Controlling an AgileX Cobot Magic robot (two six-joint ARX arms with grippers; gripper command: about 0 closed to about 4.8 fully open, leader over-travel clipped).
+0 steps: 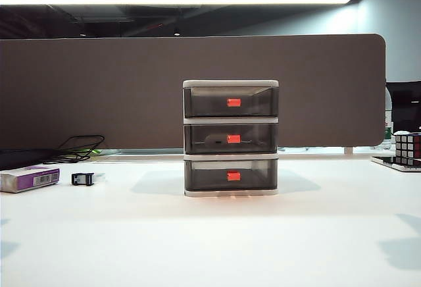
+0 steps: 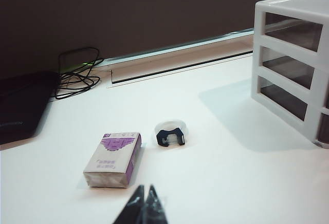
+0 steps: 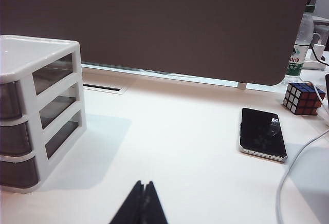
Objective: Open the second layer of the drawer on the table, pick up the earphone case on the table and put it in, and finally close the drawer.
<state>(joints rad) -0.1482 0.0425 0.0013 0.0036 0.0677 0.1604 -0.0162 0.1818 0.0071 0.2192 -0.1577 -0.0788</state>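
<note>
The drawer (image 1: 230, 139) stands mid-table with all three smoky layers pushed in. The second layer (image 1: 204, 143) carries a red-orange tab (image 1: 233, 139). A faint whitish rounded shape (image 1: 214, 140) shows through its front beside the tab and looks like the earphone case. No case lies on the open table (image 1: 210, 241). Neither gripper shows in the exterior view. My left gripper (image 2: 144, 188) is shut and empty above the table, near a purple-and-white box, well left of the drawer (image 2: 258, 39). My right gripper (image 3: 143, 183) is shut and empty, off to the drawer's (image 3: 31, 54) right.
A purple-and-white box (image 1: 29, 178) (image 2: 114, 158) and a small black clip (image 1: 83, 179) (image 2: 170, 136) lie at the left. Black cables (image 2: 77, 75) sit at the back left. A black phone (image 3: 262, 133), a puzzle cube (image 3: 303, 98), a bottle (image 3: 298, 54) and a white cable (image 3: 298, 162) are at the right.
</note>
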